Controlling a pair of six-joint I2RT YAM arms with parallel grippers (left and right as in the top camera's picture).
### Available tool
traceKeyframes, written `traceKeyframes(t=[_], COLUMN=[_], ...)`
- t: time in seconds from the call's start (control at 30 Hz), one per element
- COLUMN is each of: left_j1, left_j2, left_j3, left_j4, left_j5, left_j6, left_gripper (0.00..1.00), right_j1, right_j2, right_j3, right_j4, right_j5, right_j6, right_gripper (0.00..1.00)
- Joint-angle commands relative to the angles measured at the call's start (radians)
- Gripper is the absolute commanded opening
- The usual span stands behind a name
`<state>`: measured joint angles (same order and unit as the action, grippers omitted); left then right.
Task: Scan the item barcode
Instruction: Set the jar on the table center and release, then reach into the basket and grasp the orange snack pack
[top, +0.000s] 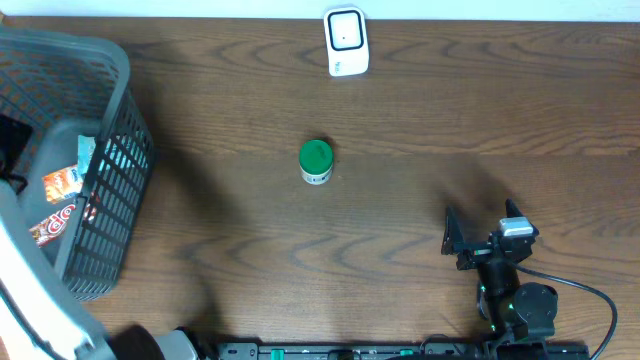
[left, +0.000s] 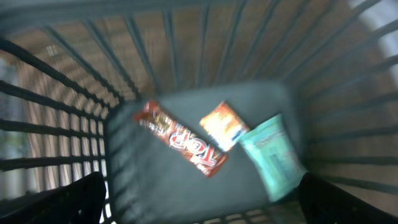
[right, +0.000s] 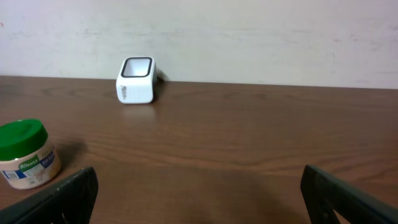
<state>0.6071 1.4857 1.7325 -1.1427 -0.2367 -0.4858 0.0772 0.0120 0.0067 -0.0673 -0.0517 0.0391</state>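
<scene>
Where the small cream jar with the round green lid (top: 316, 162) stands upright near the middle of the dark brown wooden table (top: 450, 110), the white box-shaped barcode scanner (top: 347, 42) sits well apart from it at the table's far edge. The right gripper (top: 482, 222) is low at the near side, jaws spread wide and empty. Off to the left, the left gripper (left: 202, 186) hangs, jaws just as wide, over the grey plastic lattice basket (top: 110, 80), where a red-brown candy bar (left: 183, 146), an orange packet (left: 224, 126) and a teal pouch (left: 273, 158) lie close together.
</scene>
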Motion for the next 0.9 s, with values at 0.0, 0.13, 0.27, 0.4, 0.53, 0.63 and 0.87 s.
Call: traceKeyframes(t=[0.0,0.13,0.27,0.4,0.53,0.63,0.87], left_j1=[0.040,0.040,0.040,0.040,0.040,0.040,0.042], left_j2=[0.124,0.260,0.396,0.503,0.572,0.591,0.595], left_j3=[-0.054,-0.076,-0.076,-0.076,-0.076,-0.076,-0.077], left_j4=[0.034,0.122,0.144,0.170,0.214,0.249,0.340], left_j5=[0.103,0.279,0.329,0.280,0.187,0.156,0.139], left_j6=[0.090,0.394,0.551,0.613,0.631,0.670,0.710], left_gripper=[0.99,0.99,0.99,0.99,0.99,0.99,0.98], right_j1=[-0.004,-0.004,-0.004,-0.004,-0.004,-0.004,-0.004], right_j2=[-0.005,-0.005,-0.005,-0.005,-0.005,-0.005,-0.005], right_j3=[-0.001,-0.001,-0.001,-0.001,-0.001,-0.001,-0.001], right_j4=[-0.004,-0.004,-0.004,-0.004,-0.004,-0.004,-0.004], right_j5=[0.000,0.000,0.000,0.000,0.000,0.000,0.000], right_j6=[-0.011,-0.011,-0.011,-0.011,-0.011,-0.011,-0.011], right_gripper=[0.99,0.99,0.99,0.99,0.99,0.99,0.99])
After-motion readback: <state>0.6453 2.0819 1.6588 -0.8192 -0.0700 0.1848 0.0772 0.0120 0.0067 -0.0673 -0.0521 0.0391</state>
